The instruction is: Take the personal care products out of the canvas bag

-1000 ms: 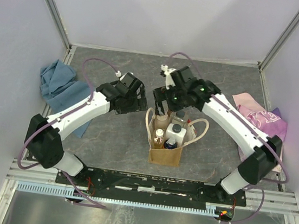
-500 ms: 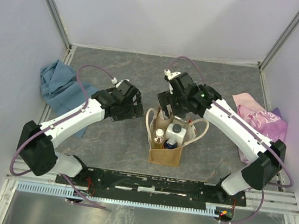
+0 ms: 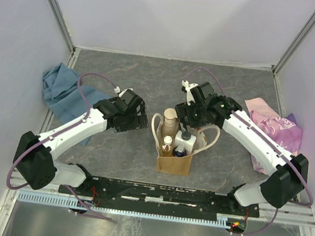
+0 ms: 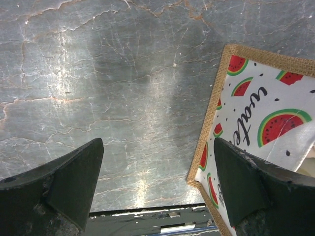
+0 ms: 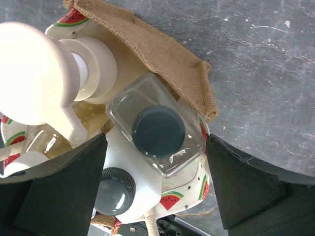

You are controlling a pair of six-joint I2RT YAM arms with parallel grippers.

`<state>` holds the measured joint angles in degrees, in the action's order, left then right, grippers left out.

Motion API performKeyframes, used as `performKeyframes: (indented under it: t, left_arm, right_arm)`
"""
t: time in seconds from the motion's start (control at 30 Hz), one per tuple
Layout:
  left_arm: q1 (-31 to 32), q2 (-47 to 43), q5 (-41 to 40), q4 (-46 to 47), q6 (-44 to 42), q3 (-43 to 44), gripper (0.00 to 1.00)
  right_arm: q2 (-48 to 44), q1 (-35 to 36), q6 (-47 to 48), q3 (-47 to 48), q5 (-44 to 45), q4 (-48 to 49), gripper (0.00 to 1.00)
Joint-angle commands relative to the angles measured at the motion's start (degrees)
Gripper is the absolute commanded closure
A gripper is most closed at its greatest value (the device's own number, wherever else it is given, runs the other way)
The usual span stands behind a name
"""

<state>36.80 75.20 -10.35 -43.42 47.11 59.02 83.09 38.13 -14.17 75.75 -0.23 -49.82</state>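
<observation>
The canvas bag stands mid-table with bottles upright in it. The tall beige bottle with cream cap sits at its back left. The white squarish bottle, the amber bottle and the dark blue bottle sit in front of it. My right gripper hovers open over the bag's back right. In the right wrist view its jaws straddle the clear bottle without touching, beside the white bottle and the cream cap. My left gripper is open and empty left of the bag; the left wrist view shows the gripper over bare table beside the bag's watermelon-print lining.
A blue cloth lies at the far left edge. A pink-purple floral cloth lies at the right edge. The bag's cream handles loop out on both sides. Pale lavender walls close in the table.
My right gripper has shifted right, off the tall beige bottle, which now shows uncovered, to the bag's back right. My left gripper has moved slightly toward the front.
</observation>
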Motion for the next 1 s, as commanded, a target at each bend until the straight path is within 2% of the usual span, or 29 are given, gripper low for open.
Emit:
performKeyframes:
  t: [0.0, 0.07, 0.4, 0.63, 0.73, 0.97]
  left_arm:
    - [0.3, -1.2, 0.0, 0.5, 2.8, -1.0, 0.02]
    - [0.3, -1.2, 0.0, 0.5, 2.8, -1.2, 0.02]
    - [0.3, -0.5, 0.3, 0.4, 2.7, -1.6, 0.02]
    - [0.3, -0.1, 0.8, 0.6, 2.8, -2.1, 0.02]
    - [0.3, 0.5, 1.1, 0.5, 2.8, -2.0, 0.02]
    - [0.3, -0.2, 1.6, 0.4, 2.7, -1.9, 0.03]
  right_arm:
    - [1.2, 0.2, 1.4, -0.3, -9.5, 3.2, 0.14]
    - [1.3, 0.2, 1.5, -0.4, -11.1, 3.7, 0.17]
    - [4.5, 0.2, 4.4, -0.3, -10.6, 2.3, 0.17]
    - [4.1, 0.3, 3.9, -0.8, -4.0, 0.0, 0.18]
    - [4.4, 0.3, 2.7, 0.1, -1.2, -0.5, 0.24]
    - [5.7, -2.8, 0.6, 1.3, 4.0, -1.5, 0.5]
